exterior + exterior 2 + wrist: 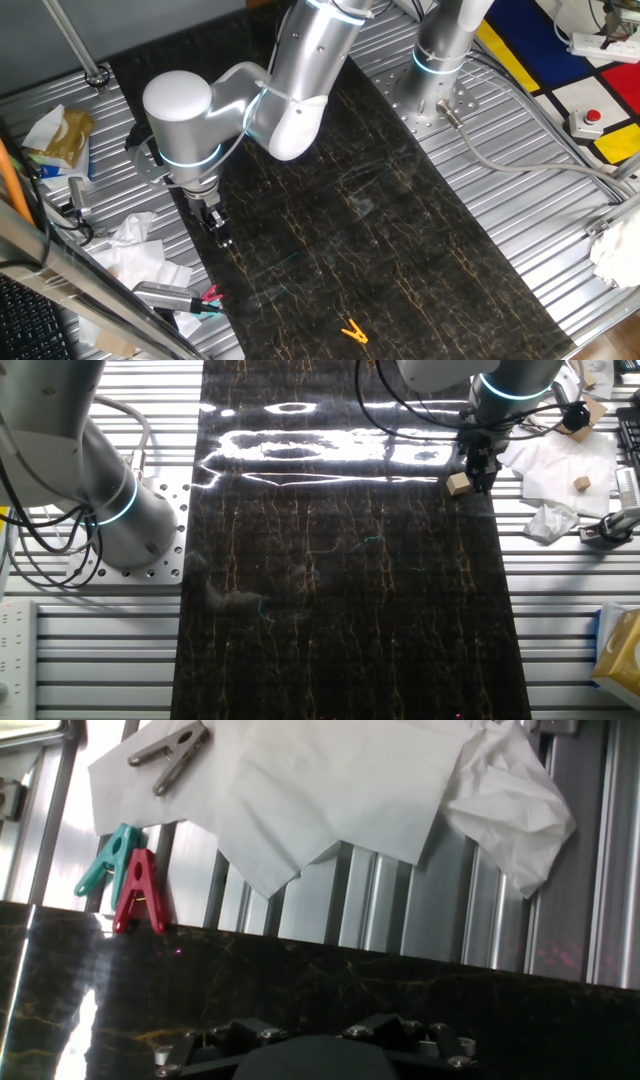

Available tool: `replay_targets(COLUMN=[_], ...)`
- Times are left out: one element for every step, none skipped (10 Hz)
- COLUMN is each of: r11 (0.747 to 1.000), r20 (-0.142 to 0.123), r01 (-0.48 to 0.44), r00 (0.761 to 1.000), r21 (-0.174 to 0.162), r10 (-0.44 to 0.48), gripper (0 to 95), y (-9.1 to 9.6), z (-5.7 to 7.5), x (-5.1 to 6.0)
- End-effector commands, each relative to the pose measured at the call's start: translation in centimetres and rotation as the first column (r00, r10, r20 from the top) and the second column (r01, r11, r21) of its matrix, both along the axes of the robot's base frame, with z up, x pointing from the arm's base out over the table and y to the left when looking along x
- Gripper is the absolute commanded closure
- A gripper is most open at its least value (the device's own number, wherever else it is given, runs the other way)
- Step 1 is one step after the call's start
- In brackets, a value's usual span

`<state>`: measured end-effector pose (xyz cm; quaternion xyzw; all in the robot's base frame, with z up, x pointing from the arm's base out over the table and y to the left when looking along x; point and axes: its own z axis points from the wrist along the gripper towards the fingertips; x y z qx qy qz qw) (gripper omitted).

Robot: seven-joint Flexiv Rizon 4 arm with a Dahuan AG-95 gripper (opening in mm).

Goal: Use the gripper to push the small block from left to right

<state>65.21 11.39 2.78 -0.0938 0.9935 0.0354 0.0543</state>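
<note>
The small block [458,483] is a tan wooden cube on the black marbled mat [340,610], near the mat's edge. My gripper [482,470] stands low right beside it, on the side toward the mat's edge, close to or touching the cube. In one fixed view the gripper [221,232] points down at the mat's left edge, its fingers are wide apart, and the block is hidden behind it. The hand view shows only the black gripper base [315,1055], not the block.
White tissue [135,255] and red and teal clips [130,880] lie on the metal table just past the mat's edge. A yellow clip [352,331] lies on the mat's near end. The second arm's base [440,60] stands at the far side. Another tan cube [581,483] rests on tissue.
</note>
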Motion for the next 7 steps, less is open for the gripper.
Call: replay_targets(r11=[1.000,1.000,1.000,0.999,0.999,0.999,0.999], r20=[0.002,0.003,0.002,0.004,0.004,0.004,0.004], r01=[-0.012,-0.018,-0.028,-0.038,-0.045,-0.048,-0.049], r00=[1.000,1.000,1.000,0.999,0.999,0.999,0.999], r21=[0.005,0.005,0.002,0.002,0.001,-0.001,-0.001], r10=[0.012,0.018,0.028,0.038,0.045,0.048,0.049], gripper=[19.0,19.0,19.0,19.0,19.0,19.0,19.0], y=[0.04,0.04,0.04,0.04,0.04,0.04,0.04], z=[-0.01,-0.01,-0.01,-0.01,-0.01,-0.01,-0.01], x=[0.01,0.01,0.01,0.01,0.01,0.01,0.01])
